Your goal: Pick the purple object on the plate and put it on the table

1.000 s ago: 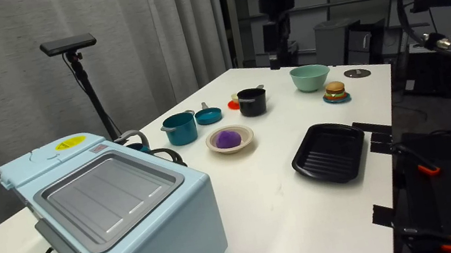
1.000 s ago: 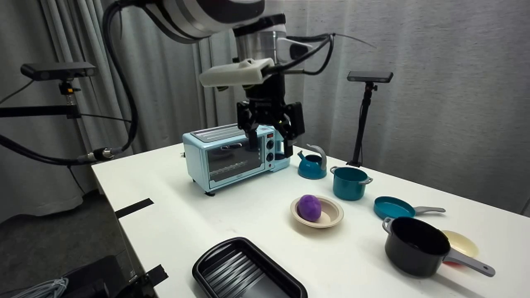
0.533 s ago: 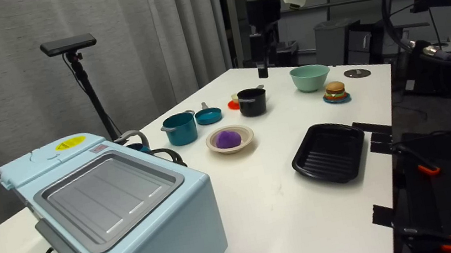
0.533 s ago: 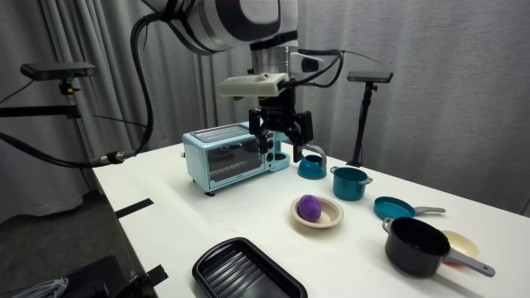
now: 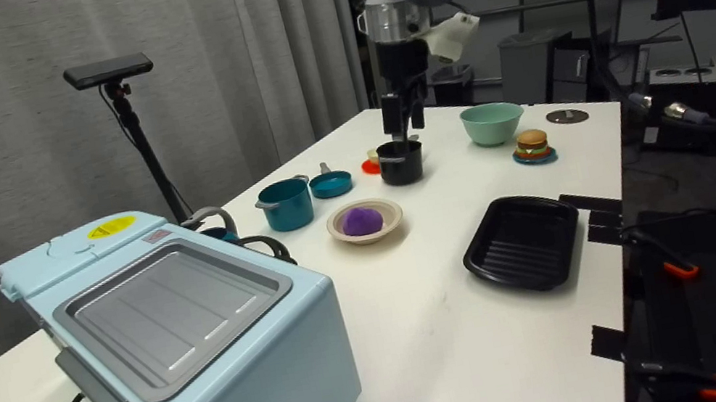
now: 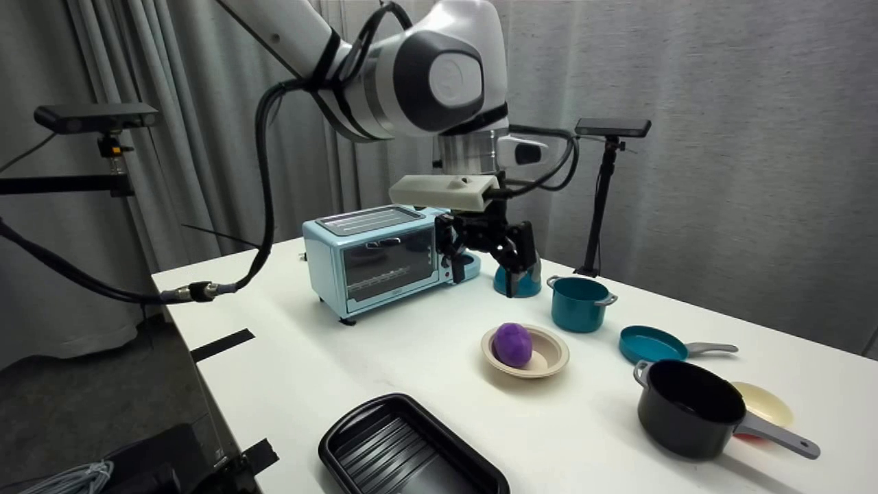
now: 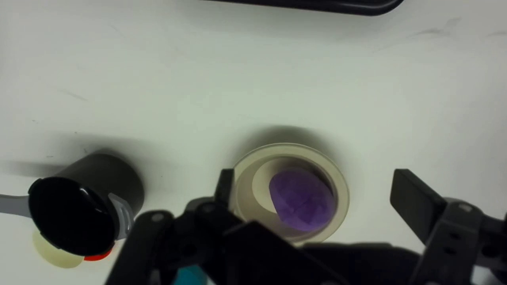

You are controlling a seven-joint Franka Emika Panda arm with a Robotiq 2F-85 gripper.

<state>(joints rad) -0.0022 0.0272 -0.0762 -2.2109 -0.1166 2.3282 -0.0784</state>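
The purple object point(image 5: 362, 221) is a small roundish lump lying in the cream plate point(image 5: 393, 221), both on the white table point(image 5: 431, 365). In an exterior view the purple object point(image 6: 512, 344) rests against one side of the plate point(image 6: 547, 351). My gripper point(image 6: 484, 281) is open and empty, in the air above the table and higher than the plate. In the wrist view the purple object point(image 7: 303, 200) shows between the open fingers, and the left finger point(image 7: 225, 186) overlaps the plate's rim. The gripper's body hides the plate's lower edge there.
A black ribbed tray point(image 6: 411, 446), a black pot point(image 6: 689, 408), a teal pot point(image 6: 578, 304) and a teal pan point(image 6: 651, 344) stand around the plate. A light blue toaster oven point(image 6: 384, 261) and teal kettle point(image 6: 518, 283) stand behind. A teal bowl point(image 5: 493, 123) and toy burger point(image 5: 532, 144) also show.
The gripper has come down, moving left in one exterior view and right in the other. It stays open. The purple object and the plate have not moved.
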